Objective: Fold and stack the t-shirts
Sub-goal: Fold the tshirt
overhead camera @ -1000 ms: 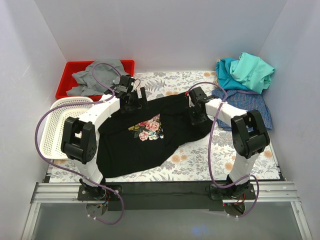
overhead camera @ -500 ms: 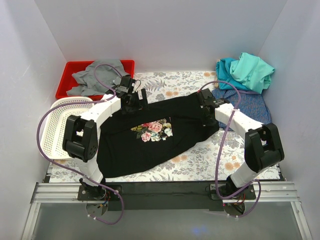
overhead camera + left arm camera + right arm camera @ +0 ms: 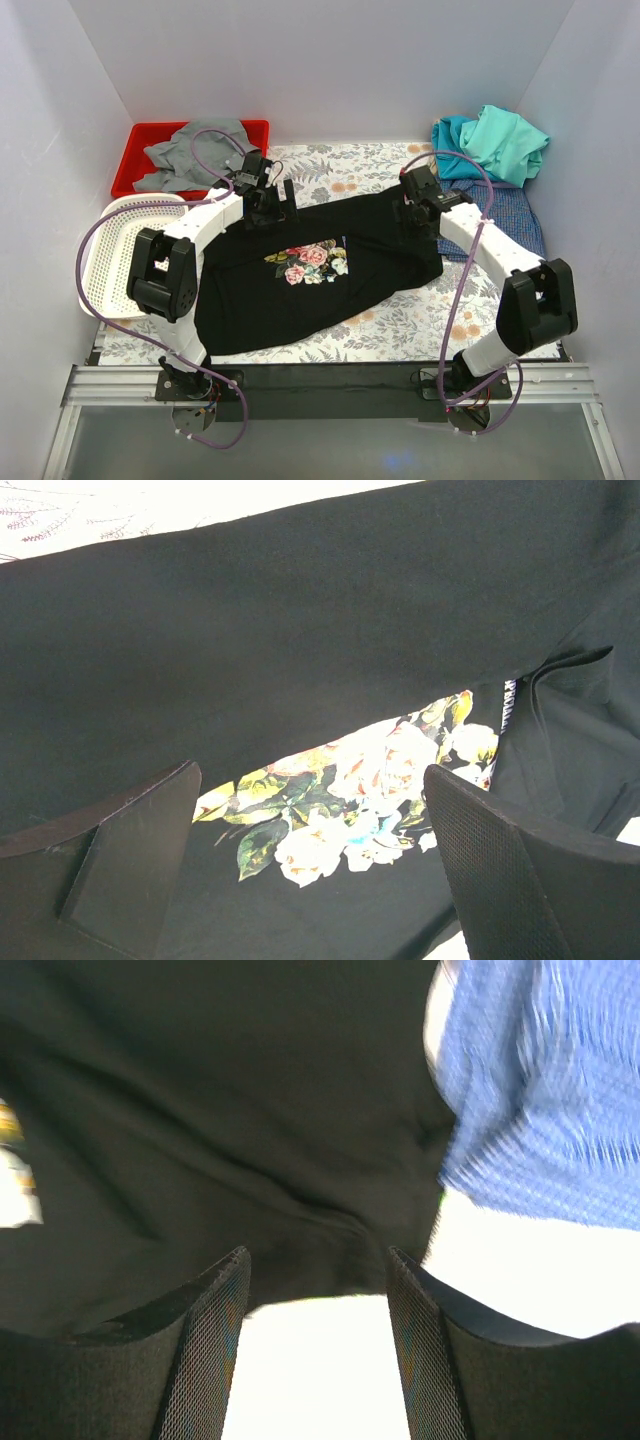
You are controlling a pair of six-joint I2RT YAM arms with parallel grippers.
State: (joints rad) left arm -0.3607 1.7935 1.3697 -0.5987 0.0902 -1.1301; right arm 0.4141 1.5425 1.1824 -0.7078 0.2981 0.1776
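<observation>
- T-shirts from the top view: the black t-shirt (image 3: 300, 295) lies spread slantwise across the middle of the flowered counter (image 3: 400, 320), rose print (image 3: 308, 263) facing up. The teal t-shirt (image 3: 450, 140) and mint-green t-shirt (image 3: 505, 140) sit heaped in the far right corner. The blue-checked t-shirt (image 3: 510, 210) lies flat just in front of them.
- Same view: the left arm (image 3: 195, 225) bends at a raised elbow beside the white basket (image 3: 105, 260). Its forearm slants away and to the right, which puts the wrist over the black t-shirt's far left edge.
- Same view: the right arm (image 3: 490, 245) has its elbow out near the right wall. Its forearm stretches away and to the left, ending over the black t-shirt's right end, just beside the blue-checked t-shirt.
- Same view: a grey cloth (image 3: 190, 150) rests in the red tray (image 3: 140, 150) at the far left.
- Left wrist view: the left jaws stand spread wide with the fingers (image 3: 130, 870) far apart. They grip nothing and look down on black cloth and the rose print.
- Right wrist view: the right jaws are parted and nothing sits between the fingers (image 3: 210, 1360). Bare counter shows in the gap. The black t-shirt's rumpled edge lies just past the tips, and the blue-checked t-shirt is at the upper right.
</observation>
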